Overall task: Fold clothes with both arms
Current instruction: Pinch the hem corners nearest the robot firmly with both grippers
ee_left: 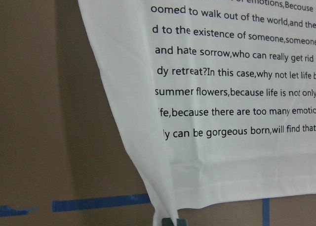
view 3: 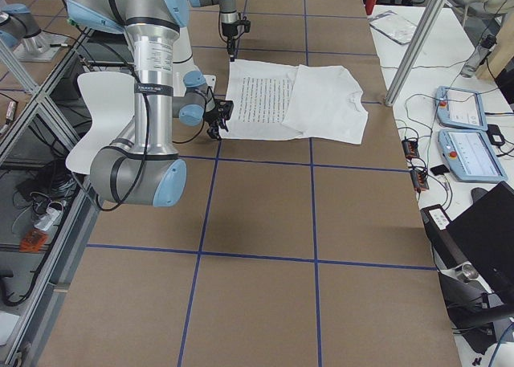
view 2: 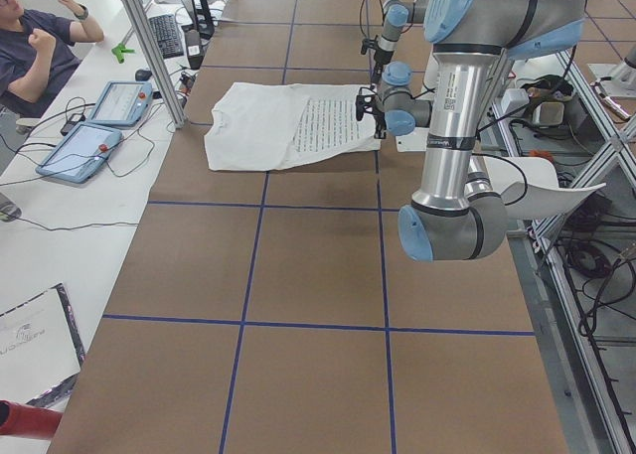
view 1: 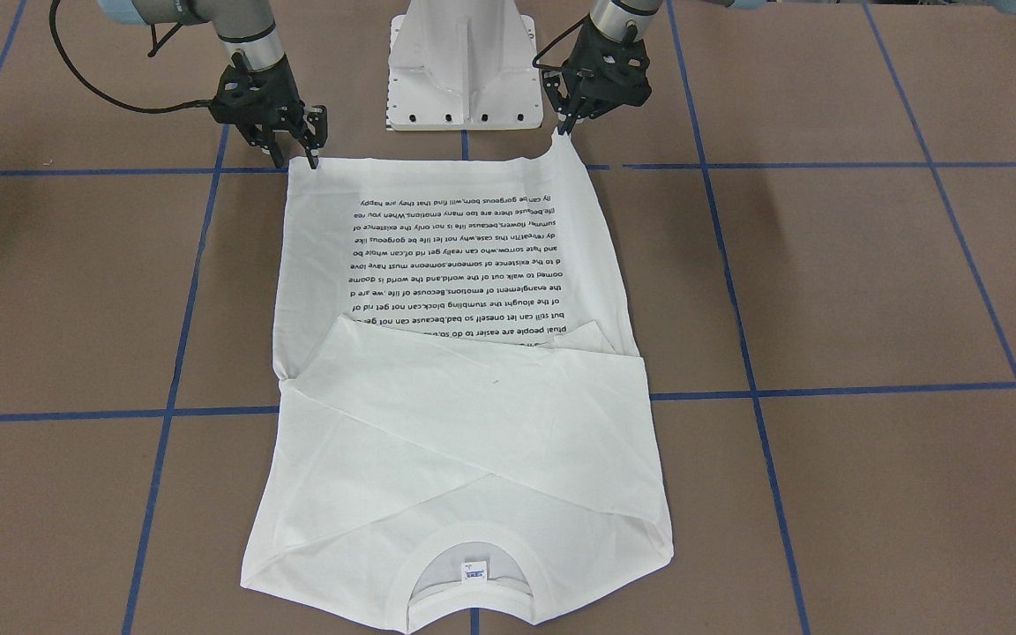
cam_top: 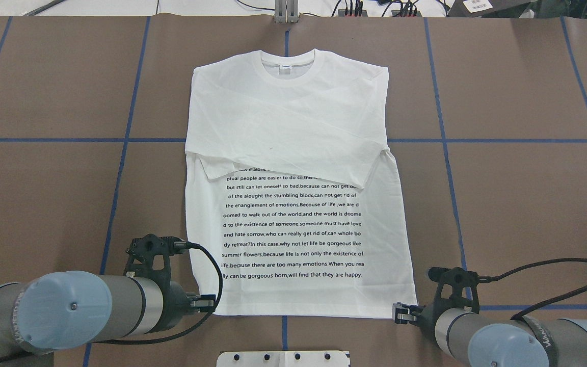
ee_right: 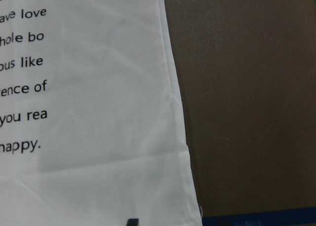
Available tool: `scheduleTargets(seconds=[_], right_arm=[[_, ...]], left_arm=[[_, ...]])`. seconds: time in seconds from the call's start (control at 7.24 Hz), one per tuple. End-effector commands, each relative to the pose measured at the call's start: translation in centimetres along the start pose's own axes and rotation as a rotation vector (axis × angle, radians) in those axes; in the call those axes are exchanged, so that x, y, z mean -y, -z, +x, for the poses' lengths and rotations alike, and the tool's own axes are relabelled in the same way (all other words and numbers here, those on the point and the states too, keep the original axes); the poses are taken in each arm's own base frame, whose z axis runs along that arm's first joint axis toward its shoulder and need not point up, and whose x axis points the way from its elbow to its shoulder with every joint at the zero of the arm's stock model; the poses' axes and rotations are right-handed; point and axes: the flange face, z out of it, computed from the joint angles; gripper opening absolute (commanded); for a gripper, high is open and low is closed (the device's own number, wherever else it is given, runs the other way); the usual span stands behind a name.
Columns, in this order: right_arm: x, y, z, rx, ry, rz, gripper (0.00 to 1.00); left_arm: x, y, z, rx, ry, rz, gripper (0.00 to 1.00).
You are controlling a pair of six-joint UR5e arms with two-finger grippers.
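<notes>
**Hem lift: uneven grasp hazard**

The table (cam_top: pixel 528 204) carries the T-shirt (cam_top: pixel 293 127) flat at its centre. Its collar lies far from the robot, its hem near, and both sleeves are folded across the chest. I read the left gripper (view 1: pixel 564 130) as clamped on the left hem corner, where the cloth is bunched. The right gripper (view 1: pixel 295 159) appears parted astride the right corner. If I lift now, I judge that one corner would rise alone, skewing the shirt and spilling the folded sleeves.
</notes>
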Motion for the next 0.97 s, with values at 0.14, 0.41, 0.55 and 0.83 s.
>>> scheduleTargets(seconds=[0.14, 0.41, 0.55, 0.83], right_arm=[[-0.36, -0.02, -0.04, 0.0, 0.006, -0.005, 0.37], [-0.52, -0.05, 0.02, -0.001, 0.008, -0.008, 0.34], [-0.6, -0.03, -0.06, 0.0, 0.009, -0.01, 0.23], [-0.52, 0.16, -0.08, 0.003, 0.009, -0.012, 0.0]], left_arm=[[0.16, 0.2, 0.02, -0.002, 0.002, 0.003, 0.0], [0.16, 0.2, 0.02, -0.002, 0.002, 0.003, 0.0], [0.16, 0.2, 0.02, -0.002, 0.002, 0.003, 0.0], [0.16, 0.18, -0.06, -0.001, 0.002, 0.003, 0.0]])
